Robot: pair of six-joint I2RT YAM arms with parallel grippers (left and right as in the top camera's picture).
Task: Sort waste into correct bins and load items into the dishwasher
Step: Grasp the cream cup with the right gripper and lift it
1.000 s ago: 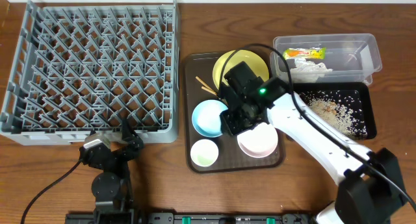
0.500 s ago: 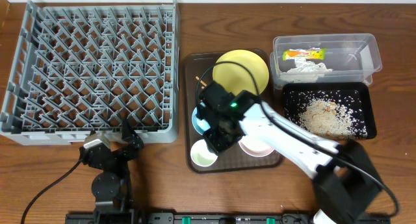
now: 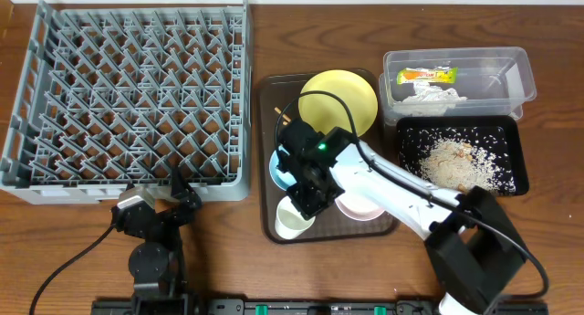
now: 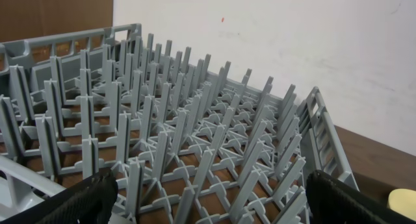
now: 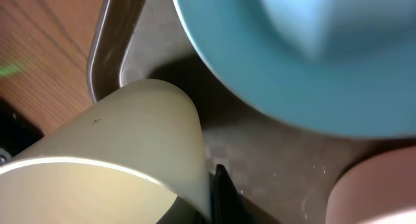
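Since a second ago the right gripper [image 3: 305, 204] has come down at the near left corner of the brown serving tray [image 3: 265, 183] and clamped shut on the small white cup [image 3: 292, 222], which is tilted beside the light blue bowl [image 3: 277, 171]. The left gripper [image 4: 208, 191] gapes wide and empty before the grey pegged plastic dish rack [image 3: 128, 87]. Farther back, the green-yellow snack wrapper [image 3: 427, 75] carries print too small to read.

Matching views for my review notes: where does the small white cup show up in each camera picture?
Overhead: the small white cup sits tilted at the front-left corner of the brown tray.
Left wrist: not in it; the dish rack shows, with part of the yellow plate at the right edge.
Right wrist: the cup fills the lower left, close up and tilted.
Shared landmark: the light blue bowl, just beside the cup in the overhead and right wrist views.
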